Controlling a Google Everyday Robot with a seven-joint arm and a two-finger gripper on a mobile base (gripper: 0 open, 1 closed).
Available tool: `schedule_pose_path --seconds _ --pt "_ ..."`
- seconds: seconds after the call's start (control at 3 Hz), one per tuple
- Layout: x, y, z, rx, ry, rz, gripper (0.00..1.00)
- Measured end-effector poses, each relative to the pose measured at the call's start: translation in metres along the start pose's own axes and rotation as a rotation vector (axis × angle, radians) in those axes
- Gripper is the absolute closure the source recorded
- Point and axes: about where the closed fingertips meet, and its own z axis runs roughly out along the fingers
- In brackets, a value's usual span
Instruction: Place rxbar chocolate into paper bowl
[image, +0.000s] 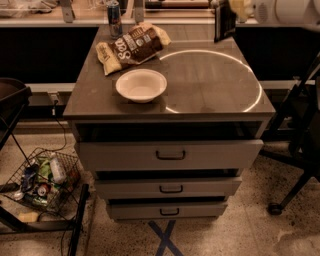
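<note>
Single camera view, set high in front of the drawer cabinet (170, 155), facing it square-on and tilted steeply down. Mid range: the whole tabletop (210, 95), all three drawer fronts and a strip of floor (125, 235) on either side fit in frame. The far counter (30, 20) is cut by the top edge. The gripper (239, 9) sits at upper right, over the table's far edge, with the white arm casing (292, 11) beside it.

The gripper (232, 7) hangs at the top right, above the counter's (210, 95) far edge, its fingers (241, 7) clamping the dark rxbar chocolate (224, 24) upright. The paper bowl (141, 85) sits front-left, well apart.
</note>
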Motion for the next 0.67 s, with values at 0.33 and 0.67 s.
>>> schedule_pose_path --seconds 0.33,0.67 --pt "0.028 0.064 0.012 -0.21 -0.009 -0.005 1.0" --pt "0.032 0.104 0.016 -0.365 -0.046 -0.065 1.0"
